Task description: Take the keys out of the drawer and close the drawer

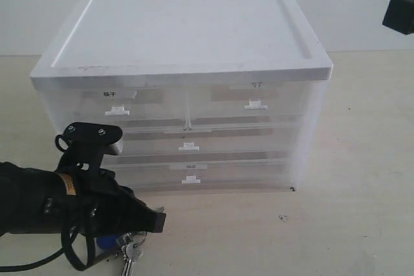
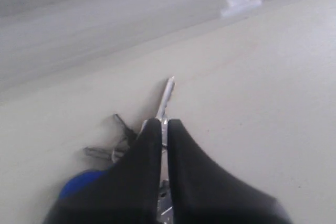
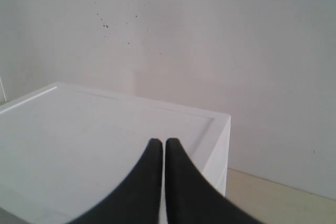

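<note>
Most of the keys (image 2: 166, 95) are hidden: the left wrist view shows only one blade, a few dark ends and part of the blue fob (image 2: 79, 183) past the black fingers (image 2: 136, 182), and the exterior view cuts the bunch off at its lower edge. Whether they touch the counter (image 1: 349, 159) I cannot tell. Reaching low in front of the cabinet (image 1: 187, 37), the left gripper (image 2: 164, 124) is shut over the keys without holding them. At the bottom, the drawer (image 1: 226, 174) looks pushed in. Cropped at the exterior view's top right corner, the right gripper (image 3: 164, 142) hangs above the cabinet top, fingers pressed together
</note>
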You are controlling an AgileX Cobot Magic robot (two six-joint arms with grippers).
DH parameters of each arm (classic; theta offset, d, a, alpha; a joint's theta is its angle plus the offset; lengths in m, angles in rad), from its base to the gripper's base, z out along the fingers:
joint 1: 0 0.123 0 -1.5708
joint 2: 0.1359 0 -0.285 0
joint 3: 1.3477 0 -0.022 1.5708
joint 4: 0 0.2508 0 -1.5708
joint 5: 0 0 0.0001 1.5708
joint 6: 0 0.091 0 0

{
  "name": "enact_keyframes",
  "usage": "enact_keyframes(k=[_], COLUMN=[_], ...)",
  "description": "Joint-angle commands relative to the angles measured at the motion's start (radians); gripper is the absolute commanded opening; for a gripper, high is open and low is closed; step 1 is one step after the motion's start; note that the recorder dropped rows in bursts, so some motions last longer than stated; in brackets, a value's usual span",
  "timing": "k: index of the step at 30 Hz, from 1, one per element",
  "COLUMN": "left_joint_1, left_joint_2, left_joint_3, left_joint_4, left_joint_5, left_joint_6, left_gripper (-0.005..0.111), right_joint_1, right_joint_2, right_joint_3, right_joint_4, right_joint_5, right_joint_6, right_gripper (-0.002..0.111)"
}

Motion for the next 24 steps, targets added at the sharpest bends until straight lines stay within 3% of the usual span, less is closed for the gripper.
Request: enact_keyframes(k=[1, 9, 15, 19, 24], left_joint_1=[-0.015, -0.015, 0.005, 0.080, 0.147], left_joint_2=[-0.055, -0.194, -0.136, -0.090, -0.058], left_joint_3=[-0.016, 0.034, 0.097, 0.097, 0.097], left_joint_4=[0.016, 0.120, 0.360, 0.475, 0.482], left_joint_5=[0.068, 0.350, 0.155, 0.126, 0.092], left_joint_6=[0.020, 0.024, -0.262, -0.349, -0.351], left_gripper=[0.005, 0.005, 0.005, 0.005, 0.005], right_joint_1=[0.000, 0.000, 0.000, 0.000, 0.000], right_joint_2=[-0.001, -0.001, -0.001, -0.001, -0.001], right_joint_3=[0.005, 0.005, 0.005, 0.007, 0.007], right_joint_4=[-0.001, -0.001, -0.001, -0.001, -0.001], right_joint_5=[0.010, 0.010, 0.010, 0.012, 0.012], right_joint_6=[-0.008, -0.011, -0.010, -0.010, -0.011], right_gripper=[0.000, 0.000, 0.000, 0.000, 0.000])
